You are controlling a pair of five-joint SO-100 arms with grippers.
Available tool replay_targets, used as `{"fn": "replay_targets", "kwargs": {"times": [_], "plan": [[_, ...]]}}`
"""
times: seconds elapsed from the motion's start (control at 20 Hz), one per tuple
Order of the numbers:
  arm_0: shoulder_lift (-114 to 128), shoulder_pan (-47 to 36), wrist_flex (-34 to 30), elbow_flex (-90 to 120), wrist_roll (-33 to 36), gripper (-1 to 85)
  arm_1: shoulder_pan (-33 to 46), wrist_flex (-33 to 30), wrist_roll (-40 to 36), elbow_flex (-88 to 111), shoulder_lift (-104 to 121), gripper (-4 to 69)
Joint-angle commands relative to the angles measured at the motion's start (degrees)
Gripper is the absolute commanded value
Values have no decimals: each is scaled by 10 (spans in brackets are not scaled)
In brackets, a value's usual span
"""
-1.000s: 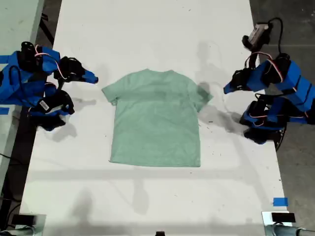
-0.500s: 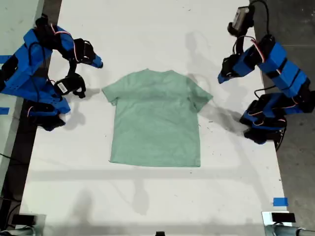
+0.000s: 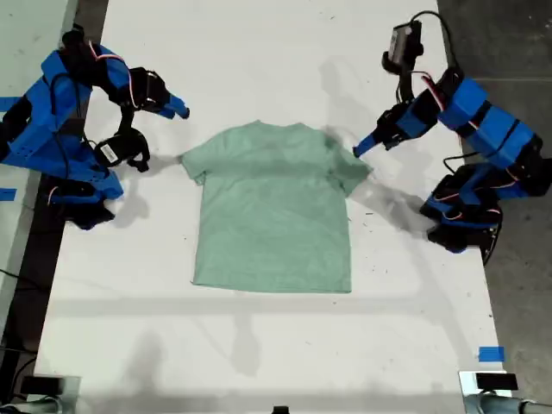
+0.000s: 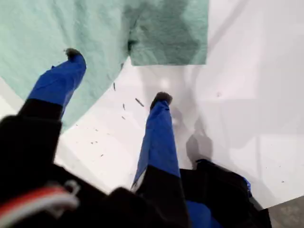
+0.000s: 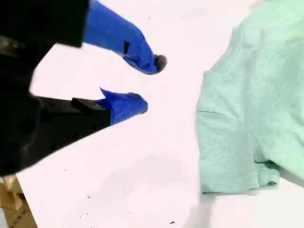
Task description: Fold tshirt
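First gripper: my first gripper [image 4: 116,76] has its two blue fingers spread apart with nothing between them; one fingertip [image 4: 72,53] lies over the shirt's cloth, the other over bare table. In the exterior view it [image 3: 362,147] hangs at the sleeve on that view's right.
Second gripper: my second gripper [image 5: 151,83] has its jaws parted a little, empty, over bare table just beside the other sleeve. In the exterior view it [image 3: 178,109] sits off the sleeve on that view's left, not touching cloth.
Tshirt look: the tshirt [image 3: 272,207] is plain pale mint green, short-sleeved, soft and faintly mottled, with no print. It is spread flat and unfolded, with light wrinkles near the sleeve seam [image 5: 223,118].
Tshirt place: it lies in the middle of the white table [image 3: 259,52], between the two arms.
Tshirt direction: its long axis runs from collar to hem; the collar points to the top of the exterior view, the hem to the bottom, the sleeves out to that view's left and right.
Writing: a small white label [image 3: 108,153] sits on the arm at the exterior view's left; its text is too small to read. No lettering shows on the shirt.
Other marks: a strip of blue tape [image 3: 491,354] is stuck on the table near the exterior view's lower right corner.
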Motion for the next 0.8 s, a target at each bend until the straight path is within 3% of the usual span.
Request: {"fn": "replay_targets", "kwargs": {"times": [0.0,0.2,0.4,0.65,0.7,0.75], "plan": [[7,-1,4,-18,4,111,30,-100,-24,88,20,318],[6,0,0,-12,4,111,67,-220,-43,205,5,318],[-6,-1,-8,-9,4,112,62,-301,-38,229,-100,322],[-16,-3,-15,0,4,112,56,-313,-36,170,-220,317],[-16,-4,-17,1,4,113,56,-305,-40,150,-243,305],[-17,-6,-17,2,5,113,56,-298,-44,132,-263,246]]}}
